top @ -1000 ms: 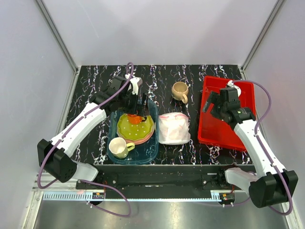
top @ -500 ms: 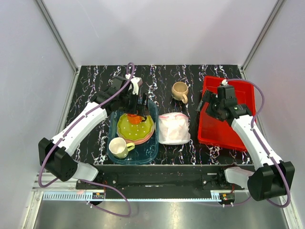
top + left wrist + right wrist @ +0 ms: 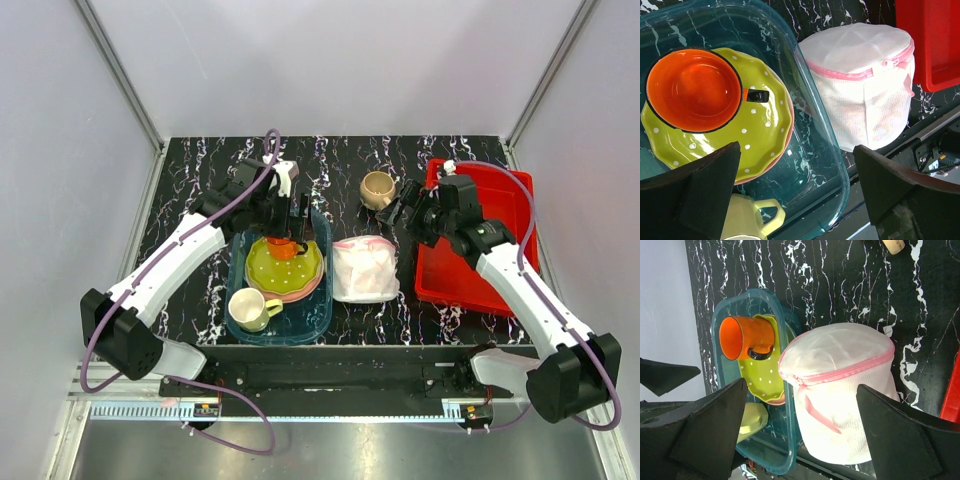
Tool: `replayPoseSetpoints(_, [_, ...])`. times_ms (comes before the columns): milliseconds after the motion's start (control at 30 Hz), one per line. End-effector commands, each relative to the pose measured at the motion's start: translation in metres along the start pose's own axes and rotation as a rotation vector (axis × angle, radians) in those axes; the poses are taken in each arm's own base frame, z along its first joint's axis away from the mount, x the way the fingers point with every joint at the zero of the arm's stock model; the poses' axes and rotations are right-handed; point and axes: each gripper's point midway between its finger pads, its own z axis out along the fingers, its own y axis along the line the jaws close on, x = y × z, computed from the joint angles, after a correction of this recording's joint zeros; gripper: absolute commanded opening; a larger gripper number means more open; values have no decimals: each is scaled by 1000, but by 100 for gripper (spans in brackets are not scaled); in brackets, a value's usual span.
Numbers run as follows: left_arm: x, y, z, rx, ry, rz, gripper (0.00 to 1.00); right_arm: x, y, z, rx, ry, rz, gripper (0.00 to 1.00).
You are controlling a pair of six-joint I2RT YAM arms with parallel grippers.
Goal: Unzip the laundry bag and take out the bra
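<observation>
**Operator:** What does the top camera give me?

**Spotter:** Your laundry bag (image 3: 365,270) sits near the front edge of the black marbled table (image 3: 340,160). A blue tub (image 3: 308,318) lies just beside it at its 9 o'clock. The red tray (image 3: 445,285) is at its 3 o'clock and a tan cup (image 3: 378,188) at its 12. Your left gripper (image 3: 297,216) hangs over the tub's far end, at the bag's 10 o'clock. It is above an orange cup (image 3: 282,246) that stands on the yellow-green plate (image 3: 305,272). A pale yellow mug (image 3: 250,310) sits at the plate's 7 o'clock. Your right gripper (image 3: 398,211) hovers between the tan cup and the tray, at the bag's 1 o'clock. Neither gripper touches the bag.

**Operator:** And the left wrist?

**Spotter:** Your fingers (image 3: 700,195) are spread wide with nothing between them. The bag shows at 2 o'clock in that view. Its pink zip runs closed round the top edge, with the pull on the right side.

**Operator:** Right wrist?

**Spotter:** Those fingers (image 3: 705,425) are also spread wide and empty. The bag lies below, framed between them and clear of both. A pink strip hangs down its side. You cannot make out the bra through the mesh in any view.
</observation>
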Motion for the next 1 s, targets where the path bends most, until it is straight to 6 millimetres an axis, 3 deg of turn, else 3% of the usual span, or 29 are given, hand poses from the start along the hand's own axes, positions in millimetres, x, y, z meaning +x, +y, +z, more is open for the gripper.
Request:
replayPoseSetpoints(0, [-28,-12,-8,31,-88,-23,99,8,6,10,-19,26,76,100])
replayPoseSetpoints(133, [-31,-11,-11,26,-121,-40,99,28,-10,19,8,75,109,100])
replayPoseSetpoints(333, [-23,-16,2,62,-78,-72,99,36,-25,31,65,95,149,100])
replayPoseSetpoints(600, [-24,-23,1,95,-88,-65,99,34,-19,45,50,113,188,92])
replayPoseSetpoints(767, [-14,-23,6,95,-81,-3,99,24,-13,37,42,82,134,90])
replayPoseSetpoints(867, [-7,-43,10,147,-70,97,99,17,-10,26,37,36,130,92])
replayPoseSetpoints(967, [-11,-66,12,174,-103,211,99,18,-16,33,70,48,165,93])
